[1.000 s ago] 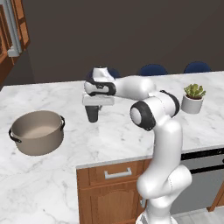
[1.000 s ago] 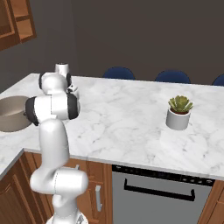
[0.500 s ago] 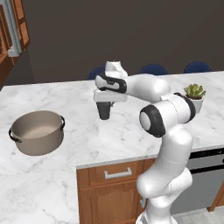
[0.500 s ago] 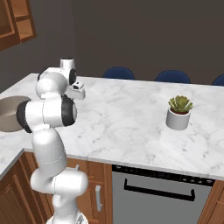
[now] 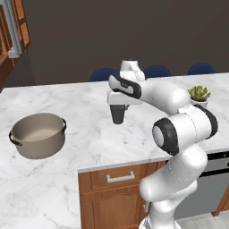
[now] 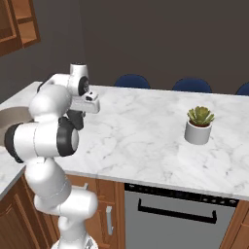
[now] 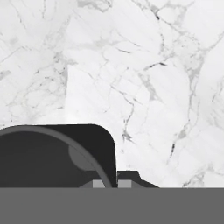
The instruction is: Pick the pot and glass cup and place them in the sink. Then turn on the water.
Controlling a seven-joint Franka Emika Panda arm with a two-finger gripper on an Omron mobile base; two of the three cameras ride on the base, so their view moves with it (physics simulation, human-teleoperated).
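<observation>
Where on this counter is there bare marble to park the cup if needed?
Bare marble lies between the pot and the glass cup in the gripper, and a wider stretch between the cup and the potted plant. The only crowded spots are right beside the pot and the plant.

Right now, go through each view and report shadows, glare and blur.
Left base view: sharp, even light, no shadow beside the pot, cup dark under the hand. Right base view: no glare, no shadow by the plant. Hand view: marble crisp, cup rim looms dark.
</observation>
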